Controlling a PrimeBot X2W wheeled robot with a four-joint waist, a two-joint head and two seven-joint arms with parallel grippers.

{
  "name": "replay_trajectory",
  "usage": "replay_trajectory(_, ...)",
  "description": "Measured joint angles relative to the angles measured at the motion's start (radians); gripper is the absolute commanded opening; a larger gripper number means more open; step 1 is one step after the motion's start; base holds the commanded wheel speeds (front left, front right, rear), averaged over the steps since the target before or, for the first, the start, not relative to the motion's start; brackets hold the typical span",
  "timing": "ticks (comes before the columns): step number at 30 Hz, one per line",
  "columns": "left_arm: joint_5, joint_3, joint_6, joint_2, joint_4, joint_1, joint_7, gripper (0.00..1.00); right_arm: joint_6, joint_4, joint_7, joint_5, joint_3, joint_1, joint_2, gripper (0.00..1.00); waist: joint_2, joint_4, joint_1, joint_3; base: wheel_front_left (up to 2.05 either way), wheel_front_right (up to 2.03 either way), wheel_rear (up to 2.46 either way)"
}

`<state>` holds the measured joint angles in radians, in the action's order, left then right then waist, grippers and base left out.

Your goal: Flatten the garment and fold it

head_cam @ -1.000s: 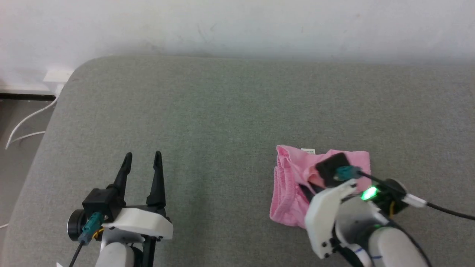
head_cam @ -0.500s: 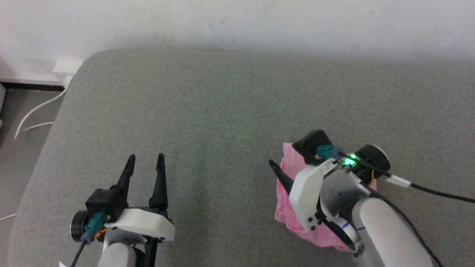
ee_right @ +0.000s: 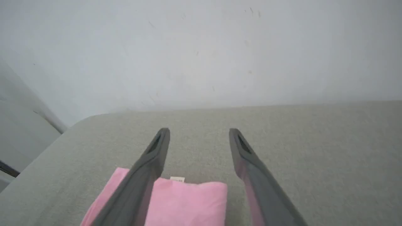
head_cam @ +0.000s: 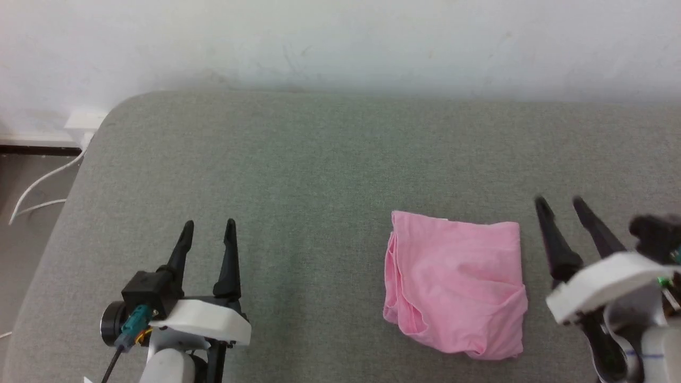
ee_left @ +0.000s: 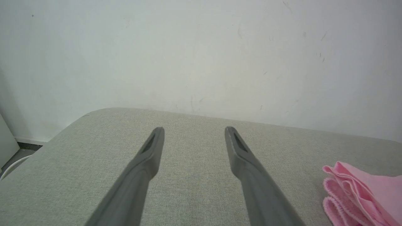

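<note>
No text, brand, number or sign can be read here. The only label in sight is a small white label point(ee_right: 177, 179) on the far edge of the folded pink shorts point(ee_right: 188, 201), at about 12 o'clock on the cloth in the right wrist view. It carries faint marks, too small and blurred to make out.
</note>
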<state>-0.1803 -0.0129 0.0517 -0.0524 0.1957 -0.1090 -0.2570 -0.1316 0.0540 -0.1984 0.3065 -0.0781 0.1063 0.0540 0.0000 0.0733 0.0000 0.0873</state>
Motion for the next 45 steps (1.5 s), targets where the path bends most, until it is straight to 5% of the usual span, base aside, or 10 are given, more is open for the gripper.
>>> replay_trajectory(5,0.002,0.005,0.0,0.0,-0.007,0.001,0.0,1.0,0.0,-0.127,-0.003,0.101,-0.064,-0.076,0.0,1.0,0.0,-0.011,0.0,-0.001,0.0,0.0,0.0)
replay_trajectory(10,0.002,0.007,0.0,0.0,-0.011,0.003,0.0,1.0,0.0,-0.244,-0.042,0.249,-0.021,-0.077,-0.001,1.0,0.0,-0.016,0.0,0.002,0.0,0.0,0.0)
replay_trajectory(17,0.002,0.004,0.0,0.001,-0.011,0.002,0.0,1.0,0.0,-0.375,-0.129,0.293,0.043,-0.042,-0.002,0.99,0.0,-0.01,0.0,0.014,0.0,0.0,0.0)
replay_trajectory(19,0.002,0.002,0.0,0.0,-0.01,0.002,0.0,1.0,0.0,-0.396,-0.152,0.282,0.052,-0.02,-0.002,0.34,0.0,-0.008,0.0,0.017,0.0,0.0,0.0)
replay_trajectory(21,0.002,0.003,0.0,0.0,-0.01,0.002,0.0,1.0,0.0,-0.403,-0.171,0.238,0.06,-0.002,-0.001,0.0,0.0,-0.008,0.0,0.02,0.0,0.0,0.0)
replay_trajectory(28,0.003,0.016,-0.003,0.0,-0.019,0.003,0.0,1.0,0.0,-0.346,-0.248,-0.043,0.126,0.049,0.004,0.0,0.0,-0.035,0.0001,0.028,0.0,0.0,0.0)
replay_trajectory(32,0.012,0.03,-0.002,0.001,-0.031,0.003,0.0,1.0,0.0,-0.3,-0.298,-0.168,0.247,0.097,0.085,0.0,0.0,-0.075,0.0001,0.034,0.0,0.0,0.0)
replay_trajectory(39,0.035,0.044,0.002,-0.001,-0.059,-0.011,0.0,1.0,-0.001,-0.294,-0.301,-0.194,0.44,0.243,0.286,0.0,0.0,-0.185,0.0001,0.054,0.0,0.0,0.0)
replay_trajectory(45,0.067,0.037,0.014,-0.012,-0.072,-0.075,0.0,1.0,-0.001,-0.368,-0.225,-0.183,0.491,0.366,0.379,0.0,0.0,-0.297,0.0001,0.09,0.0,0.0,0.0)
